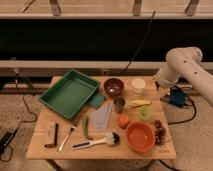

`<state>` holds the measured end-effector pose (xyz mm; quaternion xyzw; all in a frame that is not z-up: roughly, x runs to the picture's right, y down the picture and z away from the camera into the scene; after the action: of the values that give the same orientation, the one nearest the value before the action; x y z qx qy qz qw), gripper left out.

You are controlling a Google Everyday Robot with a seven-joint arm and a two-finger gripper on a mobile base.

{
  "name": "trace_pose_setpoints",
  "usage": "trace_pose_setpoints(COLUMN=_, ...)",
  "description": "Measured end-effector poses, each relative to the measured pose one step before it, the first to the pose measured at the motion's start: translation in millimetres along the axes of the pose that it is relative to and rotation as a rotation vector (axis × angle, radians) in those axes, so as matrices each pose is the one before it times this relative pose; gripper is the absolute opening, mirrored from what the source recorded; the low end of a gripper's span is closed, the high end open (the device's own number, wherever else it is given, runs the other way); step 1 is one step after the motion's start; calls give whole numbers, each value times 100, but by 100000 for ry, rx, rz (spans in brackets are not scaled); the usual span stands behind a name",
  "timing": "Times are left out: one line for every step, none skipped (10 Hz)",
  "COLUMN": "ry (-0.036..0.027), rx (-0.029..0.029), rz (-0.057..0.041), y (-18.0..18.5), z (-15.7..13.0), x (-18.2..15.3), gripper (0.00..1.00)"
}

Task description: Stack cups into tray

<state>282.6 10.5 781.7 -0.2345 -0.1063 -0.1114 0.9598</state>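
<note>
The green tray (67, 94) lies empty at the table's back left. The wide cream-white cup (138, 85) stands at the back right, next to the maroon bowl (113, 87). The dark grey tumbler (119, 104) stands mid-table, in front of the bowl. The pale green cup (145, 113) stands further right, behind the orange bowl (139, 136). The white arm reaches in from the right. My gripper (161, 91) hangs at the arm's lower end by the table's right edge, right of the cream-white cup and holding nothing that I can see.
A teal pad (97, 100) lies by the tray's right corner. A yellow item (140, 103), a small orange fruit (123, 121), grapes (160, 131), a grey cloth (103, 116), a green pod (85, 127), a brush (95, 142) and a fork (66, 138) lie on the table.
</note>
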Motion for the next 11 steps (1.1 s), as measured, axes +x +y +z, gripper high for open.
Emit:
trace_pose_setpoints(ry=-2688, rx=-164, rz=-3017, y=-350, z=483, x=283, gripper=65)
trace_pose_setpoints(ry=-1905, rx=-485, rz=-2013, y=-129, z=524, x=351, gripper=65)
trace_pose_setpoints(ry=-1569, rx=-728, rz=-1711, y=-14, z=636, x=396, gripper=65)
trace_pose_setpoints(ry=-1075, rx=-696, rz=-1484, y=0, z=1020, x=212, gripper=65)
trace_pose_setpoints(ry=-715, rx=-437, rz=-1320, y=-2, z=1189, x=220, gripper=65)
trace_pose_setpoints(ry=-267, rx=69, rz=-627, y=-27, z=816, x=281, gripper=65)
trace_pose_setpoints(ry=-27, rx=507, rz=-391, y=-194, z=376, x=207, gripper=65)
trace_pose_setpoints(ry=172, rx=1671, rz=-15, y=-337, z=289, x=423, gripper=65)
trace_pose_setpoints(ry=105, rx=1231, rz=2, y=-311, z=208, x=278, gripper=65)
trace_pose_setpoints(ry=509, rx=1487, rz=-204, y=-507, z=419, x=494, gripper=65)
trace_pose_setpoints(ry=223, rx=693, rz=-603, y=-585, z=386, x=160, gripper=65)
